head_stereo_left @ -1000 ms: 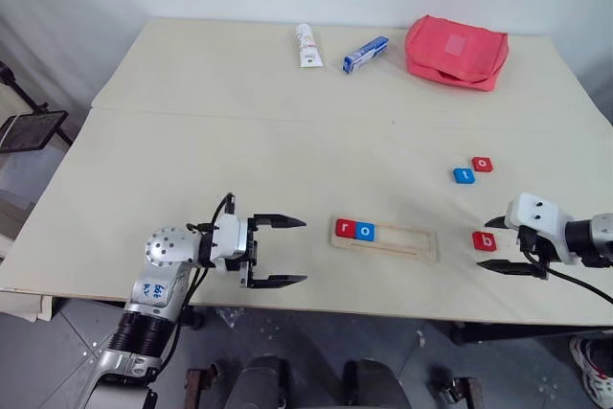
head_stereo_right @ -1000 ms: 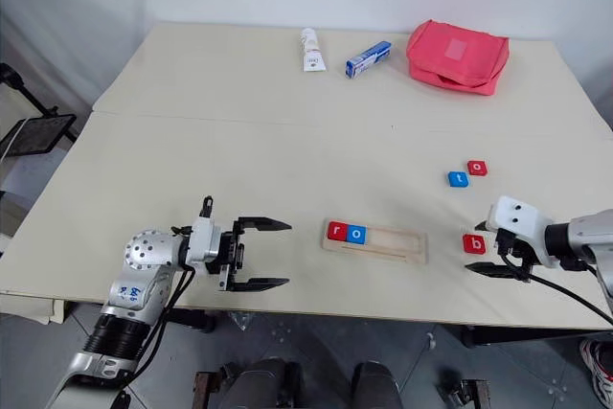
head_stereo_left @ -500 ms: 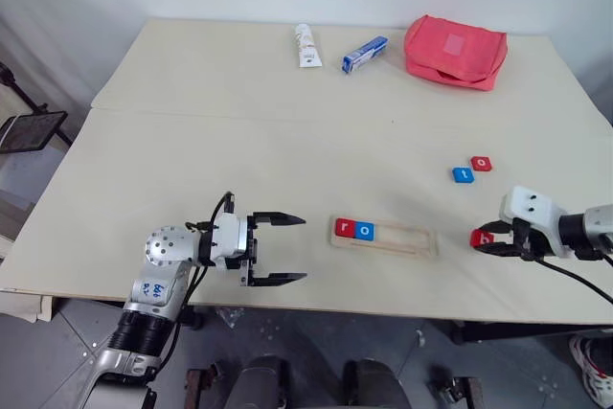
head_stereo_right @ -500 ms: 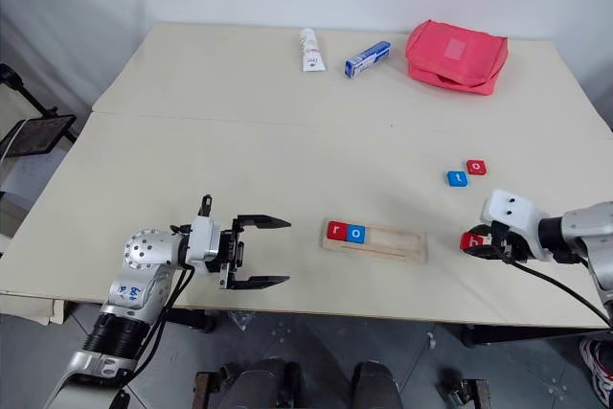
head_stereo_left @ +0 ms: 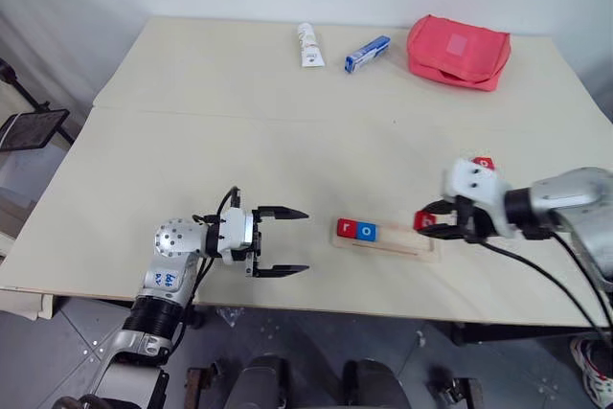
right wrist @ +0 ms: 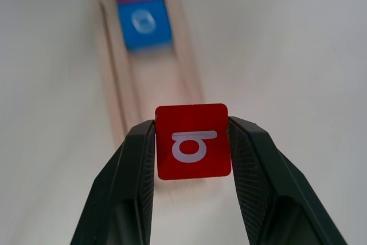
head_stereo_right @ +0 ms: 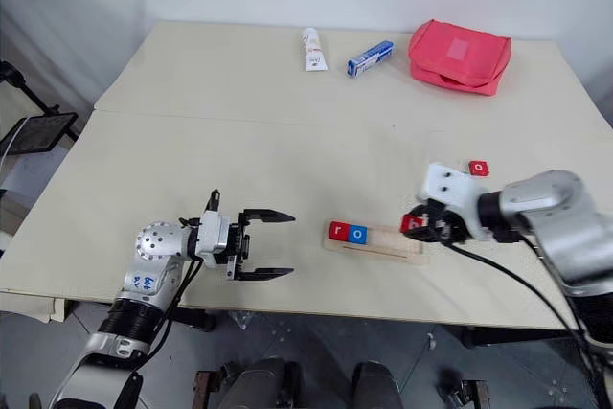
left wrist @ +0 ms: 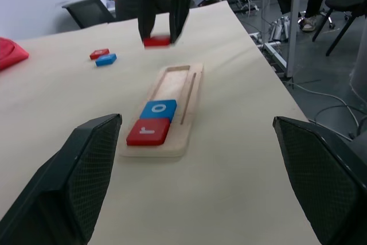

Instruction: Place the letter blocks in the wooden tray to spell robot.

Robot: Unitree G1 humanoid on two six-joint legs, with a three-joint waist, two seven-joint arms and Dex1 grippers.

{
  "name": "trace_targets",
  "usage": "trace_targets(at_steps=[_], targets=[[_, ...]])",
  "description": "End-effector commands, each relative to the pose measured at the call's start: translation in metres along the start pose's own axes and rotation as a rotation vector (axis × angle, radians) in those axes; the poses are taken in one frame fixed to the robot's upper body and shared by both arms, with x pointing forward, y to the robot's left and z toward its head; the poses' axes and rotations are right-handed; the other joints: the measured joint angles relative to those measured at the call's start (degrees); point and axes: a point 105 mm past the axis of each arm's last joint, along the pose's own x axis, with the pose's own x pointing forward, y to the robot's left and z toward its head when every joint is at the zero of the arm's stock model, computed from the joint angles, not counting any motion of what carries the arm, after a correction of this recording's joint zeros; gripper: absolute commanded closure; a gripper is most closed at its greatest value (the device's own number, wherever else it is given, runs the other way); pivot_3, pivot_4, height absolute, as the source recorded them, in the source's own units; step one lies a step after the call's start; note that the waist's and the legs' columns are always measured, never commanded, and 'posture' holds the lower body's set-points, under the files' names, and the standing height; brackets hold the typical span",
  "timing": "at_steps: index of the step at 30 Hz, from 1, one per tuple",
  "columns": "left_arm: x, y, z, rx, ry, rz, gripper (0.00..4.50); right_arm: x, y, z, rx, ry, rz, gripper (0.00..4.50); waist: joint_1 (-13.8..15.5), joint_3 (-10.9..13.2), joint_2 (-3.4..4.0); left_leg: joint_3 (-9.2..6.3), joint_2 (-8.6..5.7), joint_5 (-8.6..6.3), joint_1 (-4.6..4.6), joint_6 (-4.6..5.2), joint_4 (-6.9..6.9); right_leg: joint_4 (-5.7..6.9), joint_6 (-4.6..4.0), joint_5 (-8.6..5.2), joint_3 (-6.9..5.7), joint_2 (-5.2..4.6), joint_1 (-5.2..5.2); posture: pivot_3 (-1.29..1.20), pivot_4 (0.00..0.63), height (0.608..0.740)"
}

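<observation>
The left gripper (head_stereo_left: 283, 240) hangs wide open and empty beside the wooden tray (head_stereo_left: 402, 241). The right gripper (right wrist: 192, 142) pinches the red b block (right wrist: 192, 140) by its side edges above the tray's far end; it looks light, rigid and smooth, so it may slip.

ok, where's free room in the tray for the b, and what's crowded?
The tray is bare from the blue o to its right end, where the right claw holds the b. The left end is taken by r and o. The table between the left claw and the tray is clear.
</observation>
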Motion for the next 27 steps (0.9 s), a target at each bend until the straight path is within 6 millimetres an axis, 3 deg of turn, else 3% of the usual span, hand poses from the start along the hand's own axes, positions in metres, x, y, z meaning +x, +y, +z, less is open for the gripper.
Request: trace_targets(at_steps=[1, 8, 22, 27], targets=[[0.000, 0.000, 0.001, 0.020, -0.003, 0.000, 0.00, 0.012, 0.002, 0.014, -0.023, -0.004, 0.001, 3.04, -0.1, 0.0, 0.00, 0.00, -0.01, 0.00, 0.00, 0.00, 0.00, 0.01, 0.00, 0.00, -0.01, -0.01, 0.00, 0.00, 0.150, 0.740], [0.001, -0.005, 0.002, 0.019, -0.008, 0.008, 0.00, 0.031, 0.003, 0.019, -0.038, 0.020, 0.009, 3.04, -0.1, 0.0, 0.00, -0.04, -0.04, 0.00, -0.02, 0.01, 0.00, 0.04, 0.00, 0.00, -0.07, -0.03, -0.02, 0.00, 0.150, 0.740], [0.004, -0.005, 0.003, 0.021, -0.011, 0.021, 0.00, 0.039, 0.004, 0.017, -0.050, 0.041, 0.015, 3.04, -0.5, 0.0, 0.00, -0.06, -0.03, 0.00, -0.02, 0.00, 0.00, 0.06, 0.00, 0.00, -0.13, -0.03, -0.02, 0.00, 0.150, 0.740], [0.005, -0.004, 0.003, 0.022, -0.013, 0.020, 0.00, 0.040, 0.006, 0.018, -0.051, 0.034, 0.026, 1.30, -0.5, 0.0, 0.00, -0.06, -0.03, 0.00, -0.02, 0.00, 0.00, 0.07, 0.00, 0.00, -0.14, -0.02, -0.03, 0.00, 0.150, 0.740]])
